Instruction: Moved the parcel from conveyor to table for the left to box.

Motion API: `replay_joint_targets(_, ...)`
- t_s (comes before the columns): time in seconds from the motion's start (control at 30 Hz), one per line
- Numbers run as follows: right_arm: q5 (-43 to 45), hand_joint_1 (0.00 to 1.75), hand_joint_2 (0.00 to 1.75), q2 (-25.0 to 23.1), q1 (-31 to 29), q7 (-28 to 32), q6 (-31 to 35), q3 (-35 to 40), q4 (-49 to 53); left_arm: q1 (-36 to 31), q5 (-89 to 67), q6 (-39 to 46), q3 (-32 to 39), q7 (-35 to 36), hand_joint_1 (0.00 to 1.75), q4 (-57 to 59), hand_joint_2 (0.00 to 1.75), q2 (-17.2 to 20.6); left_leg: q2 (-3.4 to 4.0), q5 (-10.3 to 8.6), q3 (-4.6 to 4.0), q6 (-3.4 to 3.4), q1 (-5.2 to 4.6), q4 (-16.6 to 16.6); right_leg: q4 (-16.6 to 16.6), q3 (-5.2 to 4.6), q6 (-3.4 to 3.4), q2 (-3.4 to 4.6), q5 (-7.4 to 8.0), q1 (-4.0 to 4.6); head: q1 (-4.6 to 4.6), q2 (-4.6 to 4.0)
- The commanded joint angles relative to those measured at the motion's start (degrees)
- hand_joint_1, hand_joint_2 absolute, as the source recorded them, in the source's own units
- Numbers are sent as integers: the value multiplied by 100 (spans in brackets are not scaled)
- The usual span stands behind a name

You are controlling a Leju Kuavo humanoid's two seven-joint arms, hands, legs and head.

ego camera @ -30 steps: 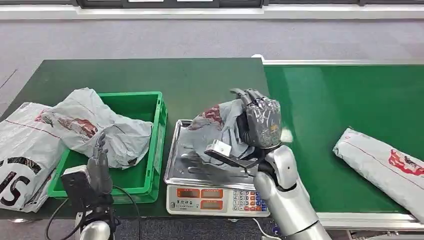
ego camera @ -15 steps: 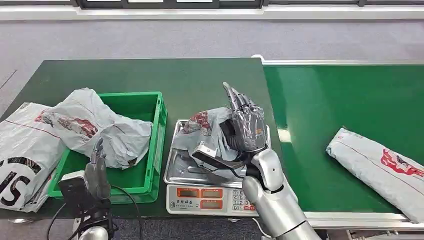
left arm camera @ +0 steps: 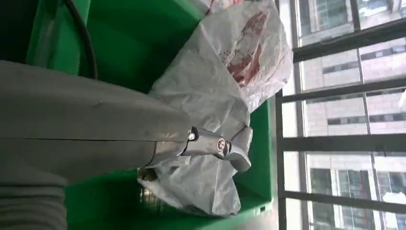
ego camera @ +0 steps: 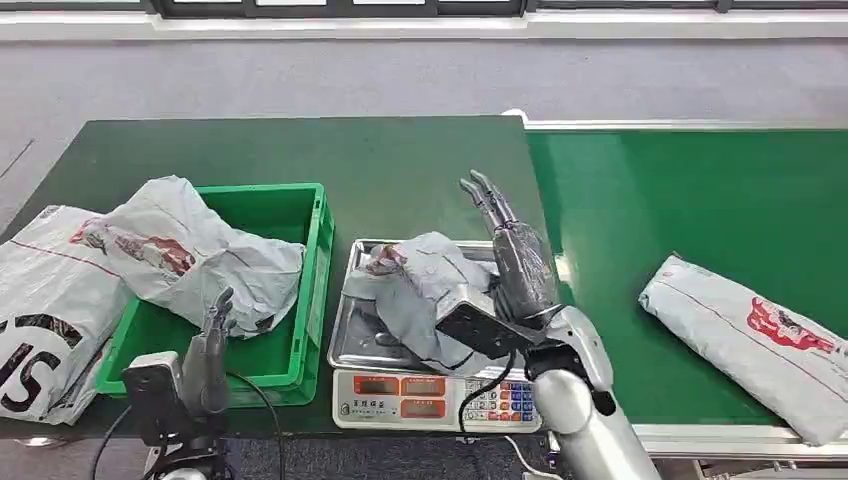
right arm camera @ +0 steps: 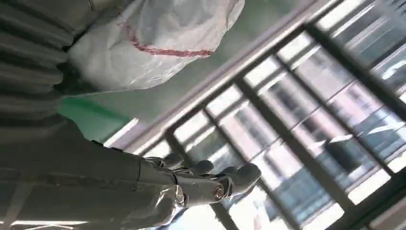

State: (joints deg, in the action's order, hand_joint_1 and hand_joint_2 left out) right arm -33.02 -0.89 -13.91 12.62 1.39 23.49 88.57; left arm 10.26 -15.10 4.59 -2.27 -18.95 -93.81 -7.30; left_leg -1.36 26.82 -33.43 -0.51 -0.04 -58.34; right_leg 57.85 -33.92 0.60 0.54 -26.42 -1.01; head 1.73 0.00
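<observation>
One grey parcel (ego camera: 425, 290) lies on the scale tray (ego camera: 352, 340), frame centre, just left of the released right hand (ego camera: 520, 262); the empty left hand (ego camera: 207, 355) waits lower left.

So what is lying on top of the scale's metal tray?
A crumpled grey parcel lies on the metal tray. The right hand stands beside it, fingers straight. The parcel covers much of the tray.

Parcel-sorting station: green conveyor (ego camera: 700, 220), weighing scale (ego camera: 430, 395), crate (ego camera: 290, 290).
</observation>
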Motion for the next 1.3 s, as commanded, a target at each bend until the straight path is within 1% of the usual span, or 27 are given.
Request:
replay_joint_targets(0.03,425,0,175,365,347,207,-356,-373,280,-130,-132,-119,-278,187,0,151,0,95,-8,-2,4,-1,2,4,-6,10,-3,-16,-2,3,0,0)
replay_joint_targets(0.1,563,0,175,332,391,252,-469,-461,239,-124,-283,-35,-347,260,0,124,0,86,-7,-4,13,-2,5,13,-18,22,-7,-24,0,7,0,0)
replay_joint_targets(0.17,581,0,175,336,412,258,-473,-520,228,-124,-361,35,-364,291,0,110,0,73,-3,-1,6,-1,3,4,-7,11,-3,-12,-1,4,0,0)
replay_joint_targets(0.23,663,0,175,303,542,274,-506,-676,301,-117,-766,378,-437,405,0,59,0,14,-1,-3,11,-2,6,9,-15,19,-5,-17,1,8,0,0)
replay_joint_targets(0.3,739,0,175,315,593,291,-579,-757,265,-96,-860,303,-580,545,0,62,0,61,-9,-5,8,-2,5,8,-14,18,-5,-25,0,7,2,0)
replay_joint_targets(0.37,754,0,175,318,586,299,-591,-788,235,-58,-811,219,-615,630,0,100,0,82,-3,-2,6,-1,0,4,-5,9,-2,-12,-1,1,2,0)
replay_joint_targets(0.4,798,0,175,314,585,312,-599,-847,178,-68,-903,98,-765,654,0,193,0,171,0,-3,12,-1,1,9,-12,17,-4,-13,0,3,2,0)
replay_joint_targets(0.47,803,0,175,344,607,320,-607,-866,149,-97,-946,37,-847,645,0,275,0,204,1,-3,12,-2,0,10,-11,16,-4,-11,1,2,2,0)
replay_joint_targets(0.53,812,0,175,381,630,324,-626,-875,135,-176,-1099,-209,-1060,674,0,389,0,390,-4,-4,10,-2,0,9,-10,15,-4,-14,1,2,2,0)
replay_joint_targets(0.57,812,0,175,381,630,324,-626,-875,135,-176,-1099,-209,-1060,674,0,389,0,390,-3,-6,15,-3,2,14,-17,21,-6,-18,2,4,2,0)
replay_joint_targets(0.6,814,0,175,417,688,328,-635,-909,227,-300,-1347,-266,-1173,581,0,464,0,540,-4,-4,11,-1,0,9,-10,15,-4,-13,1,2,2,0)
replay_joint_targets(0.67,797,0,175,458,713,313,-658,-924,302,-399,-1415,-254,-1135,557,0,508,0,561,-10,-5,9,-2,-1,8,-8,15,-4,-18,-1,1,0,0)
replay_joint_targets(0.7,797,0,175,514,727,229,-801,-911,340,-527,-1680,-265,-1226,537,0,561,0,683,-8,-13,19,-6,6,26,-29,29,-11,-30,7,9,2,0)
replay_joint_targets(0.73,923,0,175,588,719,193,-1049,-898,314,-675,-1711,-333,-1277,525,0,675,0,758,-8,-5,9,-2,-1,7,-7,13,-4,-17,0,1,0,0)
replay_joint_targets(0.77,937,0,175,601,717,197,-1070,-929,288,-742,-1701,-361,-1261,519,0,721,0,777,-16,-10,7,-4,1,12,-13,16,-7,-30,2,4,2,0)
replay_joint_targets(0.8,1389,0,175,684,691,250,-1589,-942,154,-895,-1693,-459,-1328,458,0,897,0,860,-15,-7,7,-2,0,7,-8,13,-4,-24,0,2,2,0)
replay_joint_targets(0.87,1413,0,175,697,692,295,-1614,-970,79,-949,-1679,-474,-1324,438,0,980,0,862,-15,-11,12,-2,2,13,-15,20,-5,-27,4,4,2,0)
replay_joint_targets(0.9,1641,0,175,768,690,348,-1931,-999,-79,-1041,-1678,-500,-1383,380,0,1129,0,904,-15,-13,15,-3,4,17,-22,25,-6,-31,6,6,2,0)
replay_joint_targets(0.93,1865,0,175,891,738,247,-2237,-1016,-183,-1117,-1660,-527,-1460,354,0,1251,0,962,-7,-9,15,-2,3,14,-18,21,-5,-21,5,5,2,0)
replay_joint_targets(0.97,2236,0,0,1011,818,276,-2586,-1070,-272,-1190,-1579,-565,-1486,309,0,1387,0,982,-11,-12,15,-2,3,17,-21,24,-6,-26,7,5,2,0)
replay_joint_targets(1.0,2781,0,0,1260,1014,404,-3119,-1116,-375,-1304,-1401,-621,-1517,168,0,1607,0,999,-20,-14,22,-2,5,22,-28,36,-5,-36,6,8,0,0)
replay_joint_targets(1.07,2978,0,0,1482,1371,520,-3269,-1334,-322,-1366,-1212,-633,-1476,42,0,1750,0,980,-35,-9,25,0,3,15,-22,38,-2,-45,-3,4,2,0)
replay_joint_targets(1.13,2639,0,0,1416,1776,505,-2798,-1802,83,-1216,-1002,-538,-1297,2,0,1553,0,891,-53,-15,32,0,6,25,-37,54,-3,-67,-2,8,0,0)
replay_joint_targets(1.2,2626,0,0,1366,2092,412,-2641,-2133,511,-1008,-792,-457,-1139,16,0,1220,0,846,-54,-9,28,1,5,20,-34,56,-3,-69,-6,8,2,0)
replay_joint_targets(1.23,2586,0,0,1349,2277,331,-2558,-2310,728,-903,-722,-248,-1012,-88,0,1017,0,775,-41,-1,19,2,-1,9,-16,41,0,-49,-8,1,2,0)
replay_joint_targets(1.27,2612,0,0,1371,2421,330,-2592,-2435,889,-824,-670,-149,-957,-167,0,860,0,755,-36,3,13,3,-3,0,-5,32,4,-39,-13,-1,2,0)
replay_joint_targets(1.3,2645,0,0,1355,2504,320,-2590,-2572,982,-752,-659,-97,-930,-215,0,698,0,736,-40,5,11,5,-3,0,-7,33,4,-49,-16,0,2,0)
